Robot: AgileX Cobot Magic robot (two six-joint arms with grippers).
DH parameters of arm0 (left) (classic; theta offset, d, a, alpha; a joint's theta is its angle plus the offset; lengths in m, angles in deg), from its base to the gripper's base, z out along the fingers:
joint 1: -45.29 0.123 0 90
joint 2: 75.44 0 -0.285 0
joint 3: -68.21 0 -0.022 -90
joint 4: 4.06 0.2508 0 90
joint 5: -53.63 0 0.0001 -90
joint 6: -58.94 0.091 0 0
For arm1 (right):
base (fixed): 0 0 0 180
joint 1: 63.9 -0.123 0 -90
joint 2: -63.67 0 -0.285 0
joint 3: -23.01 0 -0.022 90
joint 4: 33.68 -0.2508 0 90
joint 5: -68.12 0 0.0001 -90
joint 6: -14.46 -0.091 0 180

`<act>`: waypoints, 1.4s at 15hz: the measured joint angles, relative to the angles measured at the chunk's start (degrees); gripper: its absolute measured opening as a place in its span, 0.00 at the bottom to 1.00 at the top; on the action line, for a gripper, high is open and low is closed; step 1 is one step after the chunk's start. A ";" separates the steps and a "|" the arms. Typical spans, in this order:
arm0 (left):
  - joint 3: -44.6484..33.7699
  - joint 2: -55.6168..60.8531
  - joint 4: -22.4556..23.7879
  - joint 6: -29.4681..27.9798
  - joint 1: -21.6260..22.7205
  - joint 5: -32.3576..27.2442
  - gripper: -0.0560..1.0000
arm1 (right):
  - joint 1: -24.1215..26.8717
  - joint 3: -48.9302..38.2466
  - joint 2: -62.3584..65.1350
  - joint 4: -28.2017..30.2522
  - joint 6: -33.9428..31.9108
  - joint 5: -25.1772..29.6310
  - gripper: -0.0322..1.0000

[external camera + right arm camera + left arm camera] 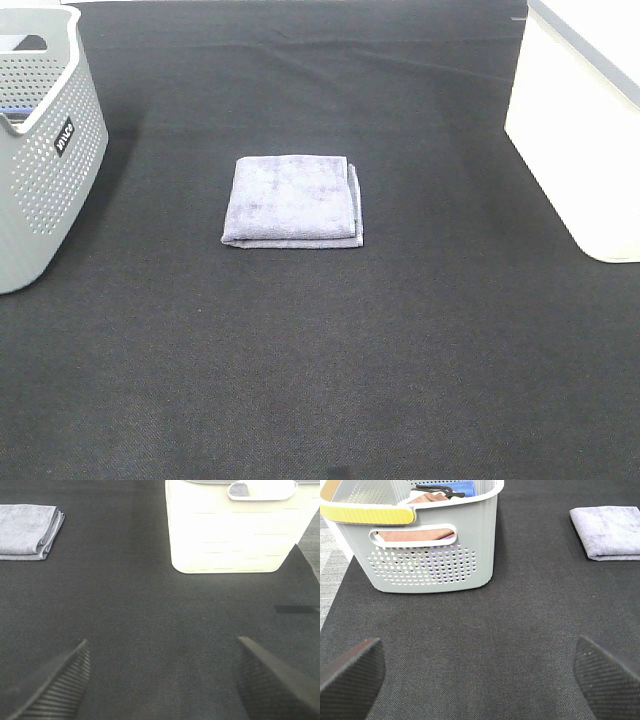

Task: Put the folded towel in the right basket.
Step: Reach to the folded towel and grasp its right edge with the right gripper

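The folded grey-lavender towel [293,200] lies flat on the black mat in the middle of the exterior view. It also shows in the left wrist view [609,532] and the right wrist view [29,524]. The right basket [585,130] is white and stands at the right edge; its wall and handle slot show in the right wrist view [235,530]. My left gripper [480,680] is open and empty over bare mat, well short of the towel. My right gripper [162,680] is open and empty over bare mat, short of the white basket. Neither arm shows in the exterior view.
A grey perforated basket [40,150] stands at the left edge; in the left wrist view [430,540] it holds several cloths. The black mat [320,360] covers the table.
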 joint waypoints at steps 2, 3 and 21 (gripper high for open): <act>0.00 0.00 0.00 0.00 0.00 0.00 0.98 | 0.00 0.00 0.00 0.00 0.00 0.00 0.75; 0.00 0.00 0.00 0.00 0.00 0.00 0.98 | 0.00 0.00 0.00 0.00 0.00 0.00 0.75; 0.00 0.00 0.00 0.00 0.00 0.00 0.98 | 0.00 19.94 -39.88 -1.43 0.00 -15.07 0.75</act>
